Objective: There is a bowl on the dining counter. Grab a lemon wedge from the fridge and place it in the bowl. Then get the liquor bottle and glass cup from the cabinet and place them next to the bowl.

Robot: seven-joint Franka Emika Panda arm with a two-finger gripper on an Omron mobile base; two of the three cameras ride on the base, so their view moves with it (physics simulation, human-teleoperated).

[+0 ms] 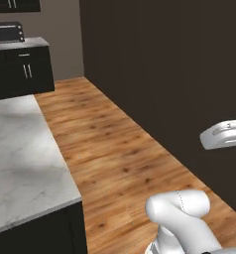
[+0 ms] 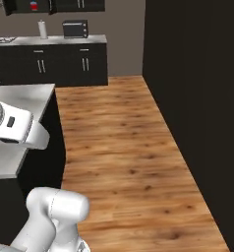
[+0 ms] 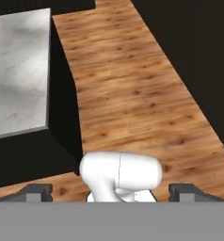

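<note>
The pincer was spread wide, and its two dark fingertips stood far apart at the bottom of the hand view. Nothing was between them. The pincer hung in the air over the wooden floor, not touching anything.

Just to one side of the pincer in the hand view was the big grey-white marble table. This was the dining counter. Its top looked bare in the part that showed. Its side was black and went down to the floor.

On the other side of the floor stood a tall dark wall. The floor ran like a long path between the table and that wall.

In the left base view, the marble table was on the left.

Far away at the end of the room, in the right base view, there was a narrower grey top over black lower cupboards with small silver handles. On it stood a white roll and a dark little oven, near each other but apart.

Above them hung the black wall cabinet. Inside its open part sat something small and red and blue, which looked like the liquor bottle, but it was too tiny to be sure.
</note>
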